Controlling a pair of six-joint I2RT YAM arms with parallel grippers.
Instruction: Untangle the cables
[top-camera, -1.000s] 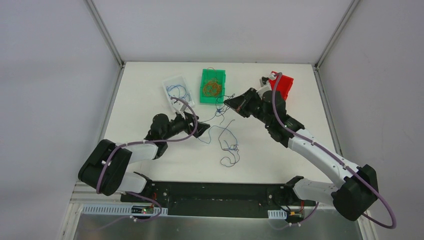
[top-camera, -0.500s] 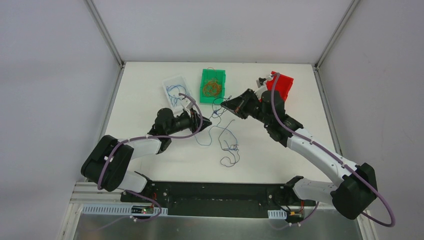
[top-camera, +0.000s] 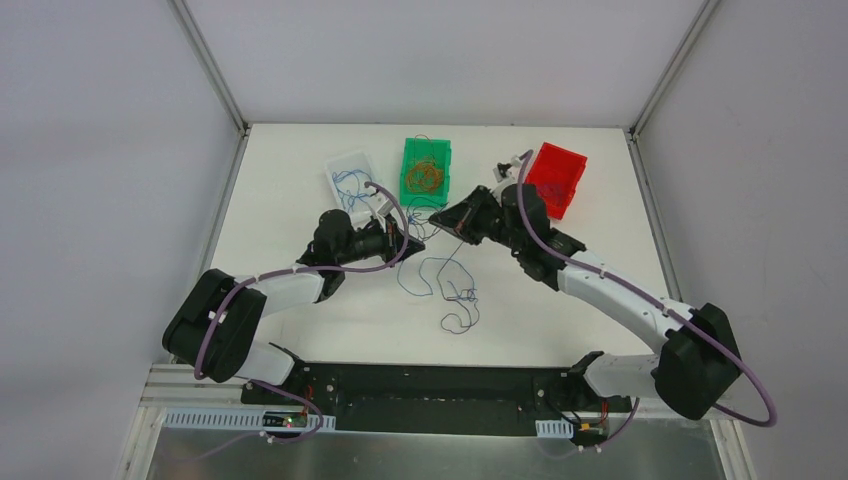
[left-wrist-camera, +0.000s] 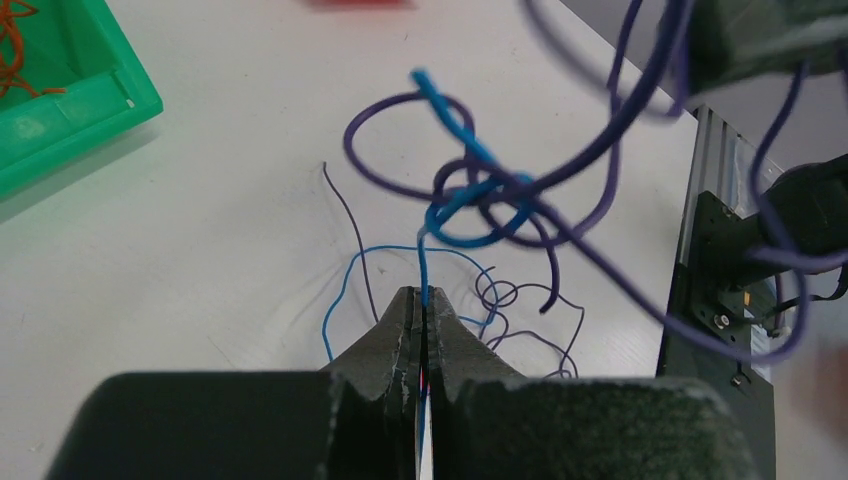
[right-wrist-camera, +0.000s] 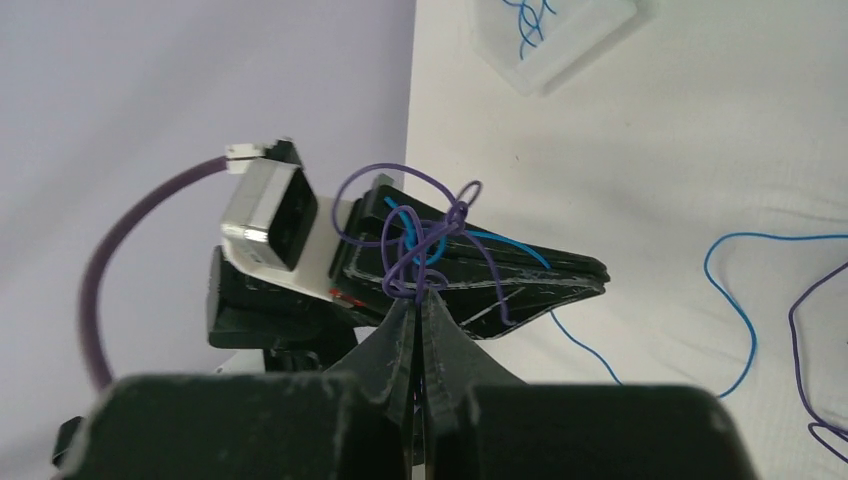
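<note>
Left gripper (left-wrist-camera: 422, 305) has snapped shut on a blue strand (left-wrist-camera: 422, 265); only the right wrist view shows right gripper (right-wrist-camera: 418, 300) pinching purple loops (right-wrist-camera: 458, 215).

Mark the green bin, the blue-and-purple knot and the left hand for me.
green bin (left-wrist-camera: 70, 120): left wrist view, on its outer wall.
knot (left-wrist-camera: 480, 195): left wrist view, centre of the tangle.
left hand (left-wrist-camera: 423, 298): left wrist view, between its shut fingertips.

Lab cell: white walls (top-camera: 100, 200), aluminium frame (top-camera: 210, 68)
</note>
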